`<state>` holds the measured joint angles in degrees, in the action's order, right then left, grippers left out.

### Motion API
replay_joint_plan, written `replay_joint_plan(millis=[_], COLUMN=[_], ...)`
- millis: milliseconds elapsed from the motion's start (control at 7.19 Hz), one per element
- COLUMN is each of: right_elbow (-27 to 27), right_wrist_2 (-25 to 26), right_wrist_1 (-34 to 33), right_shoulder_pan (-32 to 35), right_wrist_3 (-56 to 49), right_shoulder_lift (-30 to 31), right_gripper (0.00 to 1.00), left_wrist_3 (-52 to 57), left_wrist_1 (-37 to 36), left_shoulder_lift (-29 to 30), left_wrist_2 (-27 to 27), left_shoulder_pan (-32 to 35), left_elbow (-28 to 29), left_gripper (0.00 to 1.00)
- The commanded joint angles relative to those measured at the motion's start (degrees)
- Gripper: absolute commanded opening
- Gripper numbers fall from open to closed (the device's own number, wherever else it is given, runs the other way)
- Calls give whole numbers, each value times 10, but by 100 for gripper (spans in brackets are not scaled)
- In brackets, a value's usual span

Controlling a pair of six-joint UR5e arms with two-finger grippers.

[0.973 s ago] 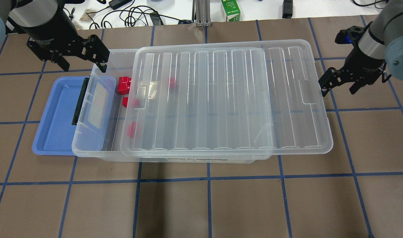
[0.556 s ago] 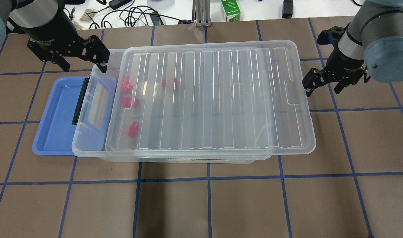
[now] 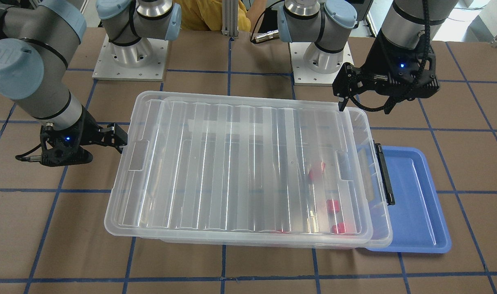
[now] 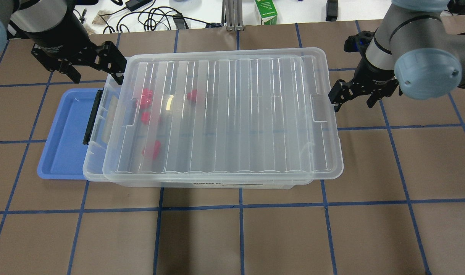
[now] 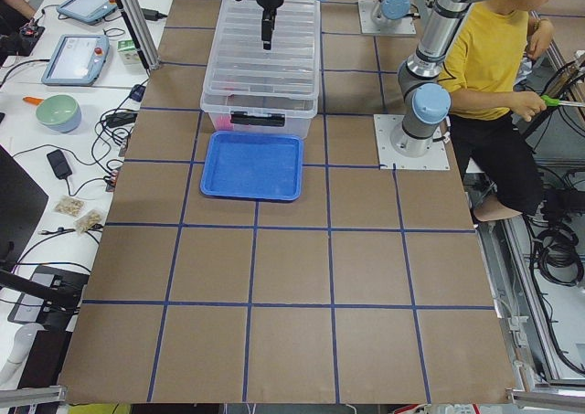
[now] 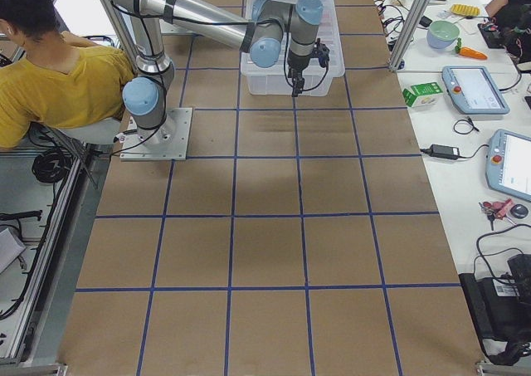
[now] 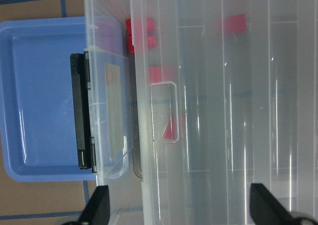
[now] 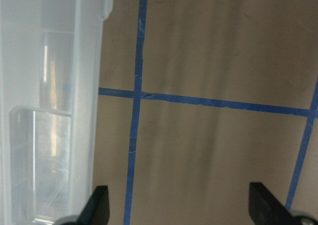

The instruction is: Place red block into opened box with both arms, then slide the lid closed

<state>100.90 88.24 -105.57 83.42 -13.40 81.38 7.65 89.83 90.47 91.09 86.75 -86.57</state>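
Note:
The clear ribbed lid [image 4: 236, 114] [image 3: 232, 163] covers nearly all of the clear box [image 4: 93, 168] [image 3: 385, 222]. Only a strip by the black clasp [image 4: 91, 118] [image 7: 79, 111] stays uncovered. Several red blocks [image 4: 145, 97] [image 3: 333, 205] [image 7: 233, 24] lie inside, seen blurred through the lid. My right gripper [image 4: 352, 105] [image 3: 105, 149] [image 8: 179, 210] is open, with one finger against the lid's right short edge. My left gripper [image 4: 97, 76] [image 3: 364, 107] [image 7: 179, 210] is open and hovers above the box's rear corner at the clasp end, holding nothing.
A flat blue tray [image 4: 64, 133] [image 3: 411, 196] [image 5: 251, 165] lies partly under the clasp end of the box. Cables and a green carton [image 4: 265, 11] sit on the white bench beyond the mat. A person in a yellow shirt [image 5: 489, 58] sits by the robot bases.
The lid has slid left over the box, and the right gripper has followed at its right edge. All the red blocks now lie under the lid. The left gripper has stayed put.

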Motion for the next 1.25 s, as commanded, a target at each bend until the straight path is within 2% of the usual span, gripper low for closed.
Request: replay_joint_plan(millis=[0,1112], right_elbow=[0,0], right_wrist_2=[-1,-16], right_wrist_1=[-1,-2], right_shoulder_pan=[13,20], right_wrist_3=[8,9], right_shoulder_lift=[0,-1], right_gripper=[100,100], left_wrist_3=[0,0], left_wrist_1=[0,0], left_shoulder_lift=[0,-1], left_wrist_2=[1,1], left_shoulder_pan=[0,0], left_elbow=[0,0], left_gripper=[100,100])
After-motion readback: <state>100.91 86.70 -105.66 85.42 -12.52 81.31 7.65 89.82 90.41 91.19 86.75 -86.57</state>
